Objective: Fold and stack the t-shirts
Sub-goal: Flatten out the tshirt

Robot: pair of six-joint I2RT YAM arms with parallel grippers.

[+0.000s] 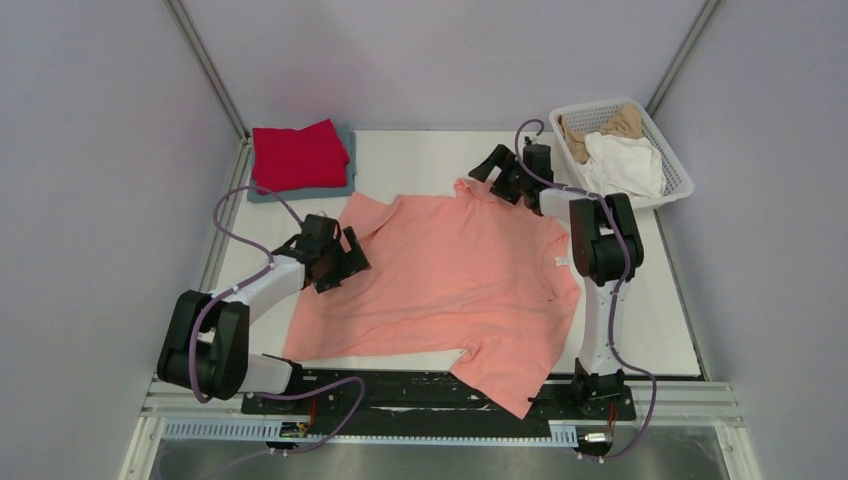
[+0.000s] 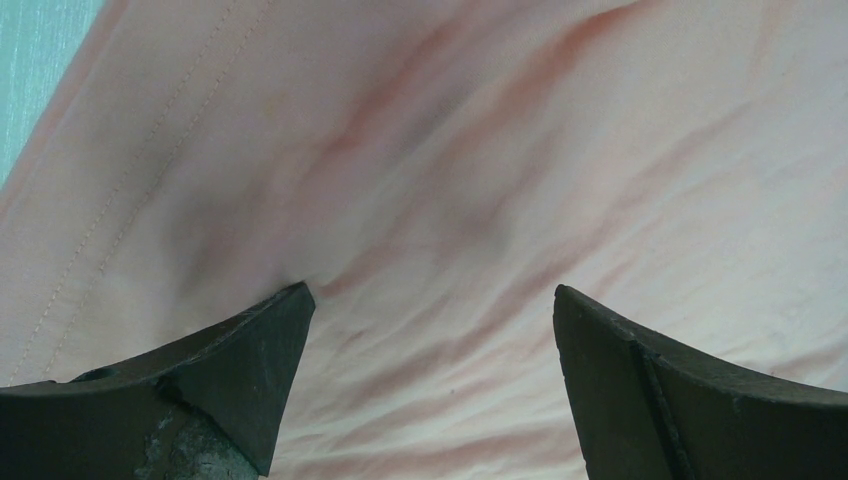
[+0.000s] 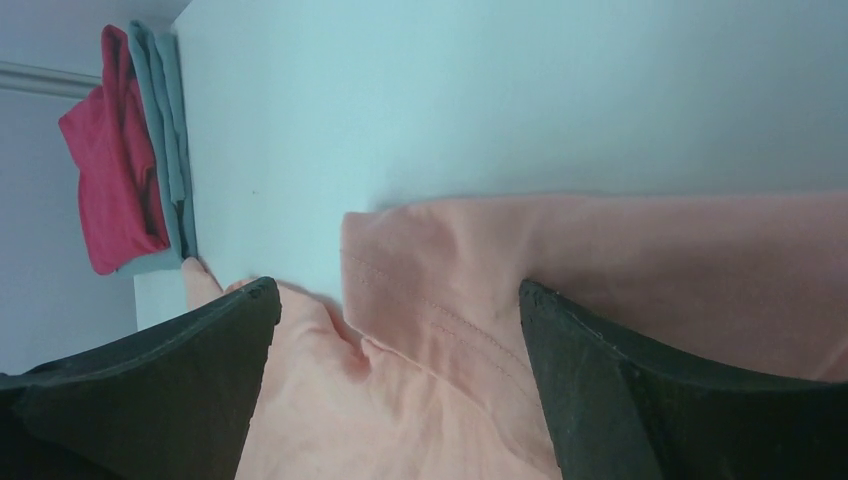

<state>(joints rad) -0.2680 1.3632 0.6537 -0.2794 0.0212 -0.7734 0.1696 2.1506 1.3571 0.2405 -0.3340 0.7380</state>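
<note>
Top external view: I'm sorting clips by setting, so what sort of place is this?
Probably a robotics lab test cell, not a home: plain grey walls on metal framing, a left arm and right arm bolted at a white table, and shirts staged in a basket.

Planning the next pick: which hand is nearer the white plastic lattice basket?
Right. The right hand is close beside the white plastic lattice basket; the left hand is across the salmon-pink cloth t-shirt from it.
</note>
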